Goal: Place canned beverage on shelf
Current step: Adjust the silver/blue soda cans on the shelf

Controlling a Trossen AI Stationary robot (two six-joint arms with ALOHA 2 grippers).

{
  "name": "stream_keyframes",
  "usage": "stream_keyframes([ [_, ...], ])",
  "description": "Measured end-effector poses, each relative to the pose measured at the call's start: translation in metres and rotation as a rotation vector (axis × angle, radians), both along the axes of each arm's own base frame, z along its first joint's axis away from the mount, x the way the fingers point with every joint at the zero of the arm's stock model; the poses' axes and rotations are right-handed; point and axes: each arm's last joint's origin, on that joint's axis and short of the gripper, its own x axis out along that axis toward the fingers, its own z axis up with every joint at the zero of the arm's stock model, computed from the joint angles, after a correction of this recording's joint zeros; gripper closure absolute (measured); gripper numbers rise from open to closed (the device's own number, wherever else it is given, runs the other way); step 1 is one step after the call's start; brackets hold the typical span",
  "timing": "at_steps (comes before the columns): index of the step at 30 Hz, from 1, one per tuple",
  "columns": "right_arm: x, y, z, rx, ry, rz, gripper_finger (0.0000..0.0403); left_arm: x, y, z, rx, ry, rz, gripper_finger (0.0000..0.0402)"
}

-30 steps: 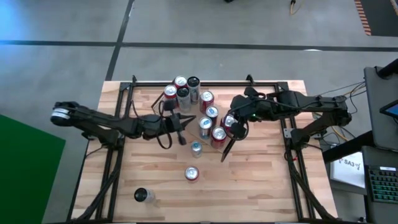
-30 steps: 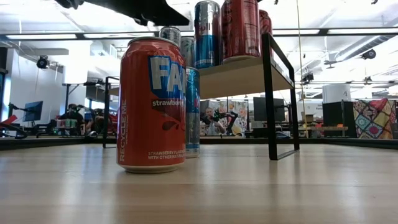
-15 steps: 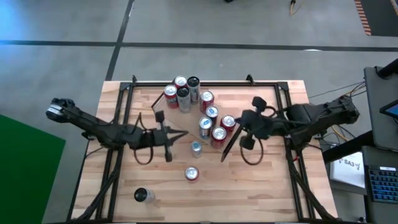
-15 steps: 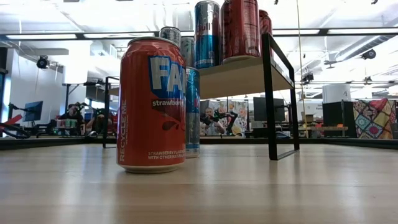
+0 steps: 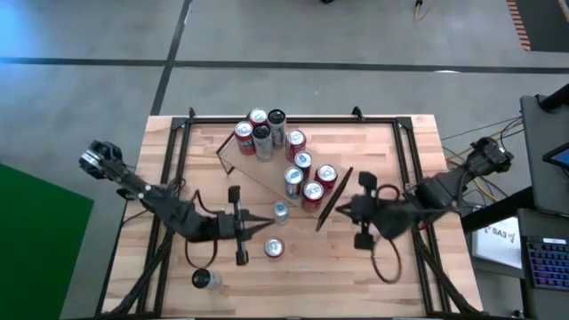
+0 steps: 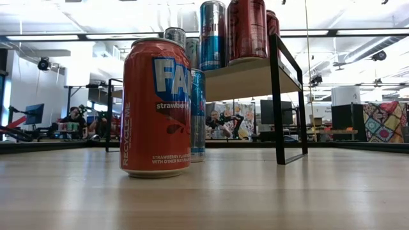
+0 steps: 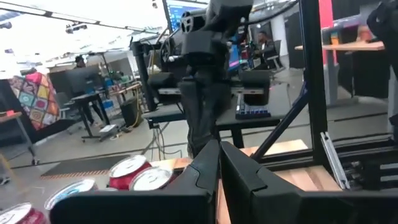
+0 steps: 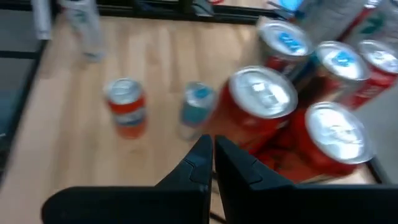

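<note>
The shelf (image 5: 267,164), a light-wood plank with black end frames (image 5: 335,196), stands slantwise at mid-table. Several cans (image 5: 302,161) stand upright on it, also seen in the low view (image 6: 213,35). On the tabletop stand a blue-topped can (image 5: 281,211), an orange strawberry-soda can (image 5: 274,249) (image 6: 156,105) and a dark can (image 5: 204,279). My left gripper (image 5: 267,225) is shut and empty, to the left of the orange can. My right gripper (image 5: 338,210) is shut and empty, just right of the shelf's right frame. Neither gripper shows in the low view.
Black rails (image 5: 169,178) run along the table's left, right and far sides. Bare tabletop lies near the front edge (image 5: 356,284) and at the far right (image 5: 382,142). People and desks show in the room behind the table (image 6: 77,121).
Both grippers have drawn back from the shelf. My left gripper has gone toward the table's near edge, ending beside the orange can. My right gripper has left the shelf's right-hand cans and gone toward the right and near edges. The cans have stayed in place.
</note>
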Motion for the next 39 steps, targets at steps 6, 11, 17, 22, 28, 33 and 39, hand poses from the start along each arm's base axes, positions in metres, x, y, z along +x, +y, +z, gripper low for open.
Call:
stream_keyframes([
  [6, -0.011, 0.018, -0.001, -0.013, -0.043, -0.018, 0.0394, 0.009, -0.024, 0.004, 0.066, 0.104, 0.169, 0.0402],
  [11, -0.010, 0.019, -0.001, -0.069, -0.050, -0.013, 0.0394, 0.013, -0.038, -0.015, 0.069, 0.156, 0.168, 0.0402],
  [17, -0.001, 0.009, 0.006, -0.121, -0.099, -0.004, 0.0394, 0.011, -0.035, -0.018, 0.065, 0.157, 0.169, 0.0402],
  [22, 0.005, 0.001, 0.012, -0.227, -0.159, -0.093, 0.0394, 0.000, -0.026, -0.006, 0.112, 0.143, 0.170, 0.0402],
  [28, 0.006, -0.004, 0.013, -0.286, -0.179, -0.180, 0.0394, -0.027, -0.004, 0.005, 0.156, 0.190, 0.170, 0.0402],
  [33, 0.010, -0.005, 0.018, -0.285, -0.227, -0.195, 0.0394, -0.053, 0.022, 0.004, 0.201, 0.171, 0.144, 0.0402],
  [39, 0.031, -0.039, 0.039, -0.164, -0.314, -0.176, 0.0394, -0.075, 0.062, 0.005, 0.185, 0.052, 0.140, 0.0402],
])
